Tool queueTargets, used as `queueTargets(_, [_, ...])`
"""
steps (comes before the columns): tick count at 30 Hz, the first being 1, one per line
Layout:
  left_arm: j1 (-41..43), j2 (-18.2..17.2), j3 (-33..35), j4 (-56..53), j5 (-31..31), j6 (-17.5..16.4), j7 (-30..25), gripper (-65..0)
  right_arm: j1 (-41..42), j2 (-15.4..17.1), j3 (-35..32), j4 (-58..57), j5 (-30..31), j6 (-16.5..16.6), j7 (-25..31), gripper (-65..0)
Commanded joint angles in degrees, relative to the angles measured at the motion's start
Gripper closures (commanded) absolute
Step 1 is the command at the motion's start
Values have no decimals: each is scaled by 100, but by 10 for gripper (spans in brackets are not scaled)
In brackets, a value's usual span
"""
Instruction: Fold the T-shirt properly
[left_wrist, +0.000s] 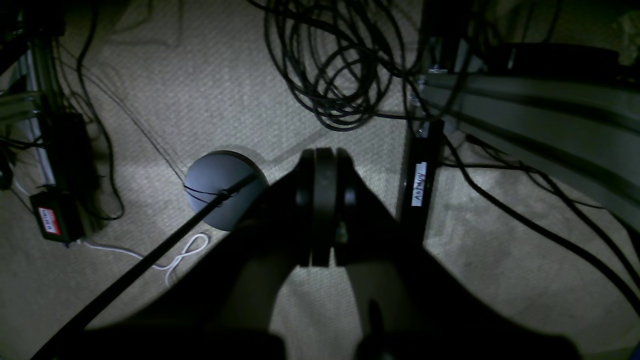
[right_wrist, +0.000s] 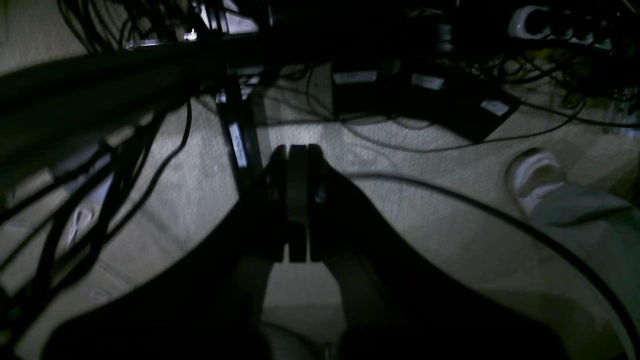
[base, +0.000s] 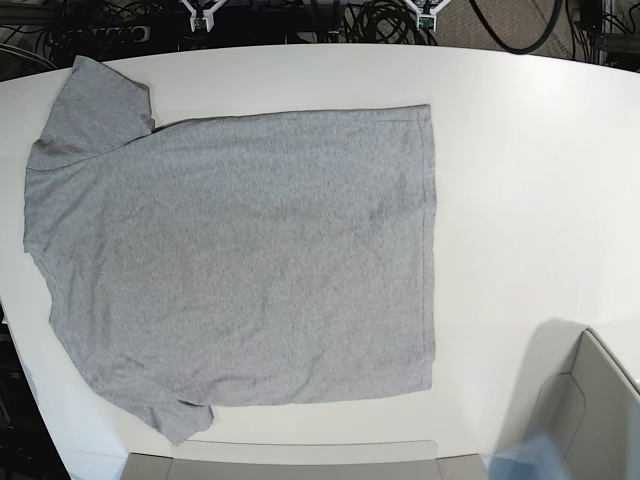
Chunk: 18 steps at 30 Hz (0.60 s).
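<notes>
One T-shirt lies flat on one table.

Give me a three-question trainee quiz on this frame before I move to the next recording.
1. True or false: the T-shirt is already folded in half.
2. Both pincers are: A) wide open over the shirt, B) shut, off the table above the carpet, C) gripping a sleeve.
3. Which side of the shirt faces up, the printed one or the plain one?

Key: 1 false, it lies spread flat on the white table. 2 B, left pincer, right pincer. 3 Plain; no lettering shows.
</notes>
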Motion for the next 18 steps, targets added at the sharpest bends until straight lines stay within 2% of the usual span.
queueTargets(1, [23, -65, -19, 19, -8, 16, -102, -1, -179, 167, -26, 62, -28, -36, 3, -3])
queueTargets(4, [181, -74, -19, 239, -17, 16, -67, -1, -575, 334, -404, 493, -1, -36, 3, -4])
queueTargets(8, [867, -57, -19, 1162, -17, 16, 153, -1, -1269, 528, -773, 1425, 8, -45, 3, -3])
queueTargets(12, [1631, -13, -27, 2472, -17, 16, 654, -1, -1981, 730, -808, 2568, 8, -53, 3, -3])
queueTargets(18, [2467, -39, -27, 4019, -17, 16, 750, -1, -2860, 1248, -747, 3966, 16, -89, -5, -3])
